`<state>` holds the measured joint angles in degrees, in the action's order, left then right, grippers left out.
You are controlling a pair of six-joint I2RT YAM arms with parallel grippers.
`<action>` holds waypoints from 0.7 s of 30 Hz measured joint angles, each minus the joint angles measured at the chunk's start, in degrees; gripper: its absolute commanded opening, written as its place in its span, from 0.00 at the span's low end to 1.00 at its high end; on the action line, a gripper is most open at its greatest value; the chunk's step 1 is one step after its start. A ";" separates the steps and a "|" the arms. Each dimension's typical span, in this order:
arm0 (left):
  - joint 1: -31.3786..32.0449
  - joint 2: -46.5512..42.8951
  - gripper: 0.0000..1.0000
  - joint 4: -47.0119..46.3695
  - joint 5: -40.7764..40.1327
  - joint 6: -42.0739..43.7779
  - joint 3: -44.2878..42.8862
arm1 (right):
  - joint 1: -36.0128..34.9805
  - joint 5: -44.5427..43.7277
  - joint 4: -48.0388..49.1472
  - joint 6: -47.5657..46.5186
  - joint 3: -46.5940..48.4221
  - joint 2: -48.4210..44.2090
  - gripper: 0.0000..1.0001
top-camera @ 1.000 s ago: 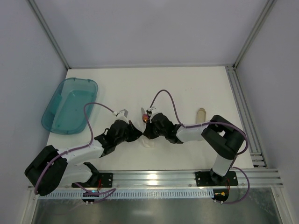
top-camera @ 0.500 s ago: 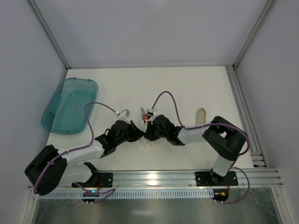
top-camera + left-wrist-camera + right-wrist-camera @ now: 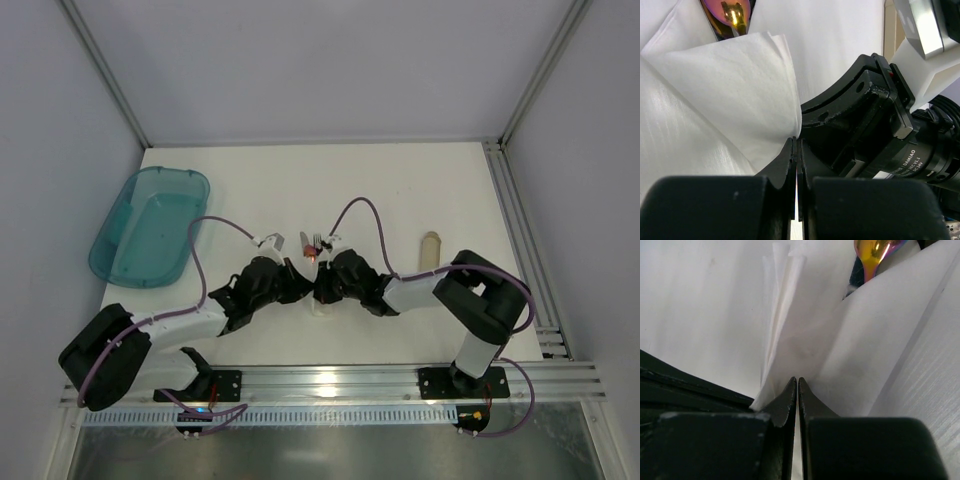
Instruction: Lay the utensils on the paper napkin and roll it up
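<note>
the left tool and right tool are shut on the paper napkin at six o'clock in each wrist view, seemingly to roll in the utensils at twelve o'clock.

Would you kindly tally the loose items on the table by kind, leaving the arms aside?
teal tub: 1
tan tube: 1
paper napkin: 1
iridescent utensil: 3 clearly seen; any others in the napkin cannot be counted
Total: 6 seen
</note>
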<state>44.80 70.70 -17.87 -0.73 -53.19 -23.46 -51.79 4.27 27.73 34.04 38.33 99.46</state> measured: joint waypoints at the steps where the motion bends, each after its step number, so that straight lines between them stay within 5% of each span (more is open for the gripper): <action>1: 0.00 0.17 0.00 -0.09 0.02 0.11 -0.02 | 0.00 -0.02 -0.37 0.04 -0.20 -0.37 0.04; 21: 1.01 3.43 0.00 -0.76 2.16 1.38 -2.51 | -1.64 -0.33 -5.25 1.64 -8.20 -10.47 0.04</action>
<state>45.80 74.13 -18.63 1.43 -51.81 -25.98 -53.43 3.95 22.48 35.68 30.13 88.99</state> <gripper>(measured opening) 0.009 0.039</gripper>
